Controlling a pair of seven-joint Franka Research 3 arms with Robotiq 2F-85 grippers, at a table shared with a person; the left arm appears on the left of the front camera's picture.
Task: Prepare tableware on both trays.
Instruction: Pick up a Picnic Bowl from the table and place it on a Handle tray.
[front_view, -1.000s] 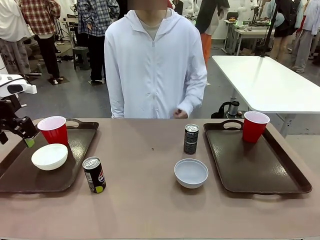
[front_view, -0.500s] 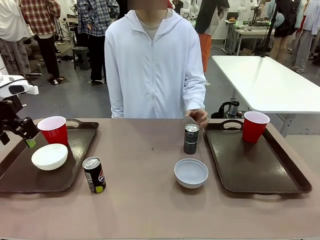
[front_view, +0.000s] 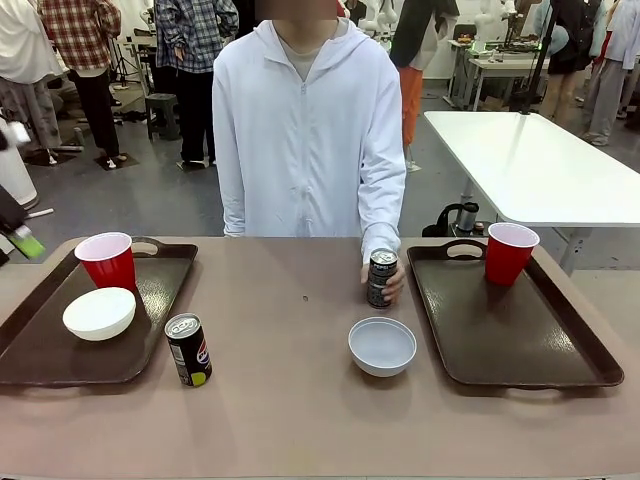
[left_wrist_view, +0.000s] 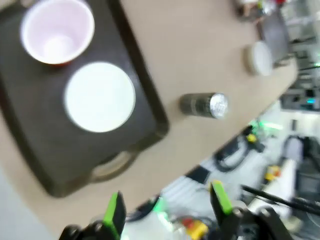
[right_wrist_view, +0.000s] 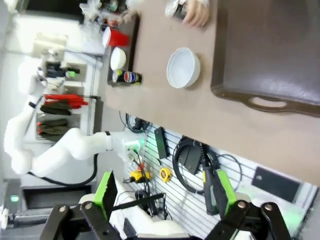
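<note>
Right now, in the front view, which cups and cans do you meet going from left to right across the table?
Left red cup, on the left tray → near can, alone on the table → far can, in the person's hand → right red cup, on the right tray.

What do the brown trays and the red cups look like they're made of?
Left tray and right tray: likely moulded plastic, dark brown, dull sheen, rounded raised rims. Left red cup and right red cup: probably smooth plastic, with a thin rim; paper can't be ruled out.
</note>
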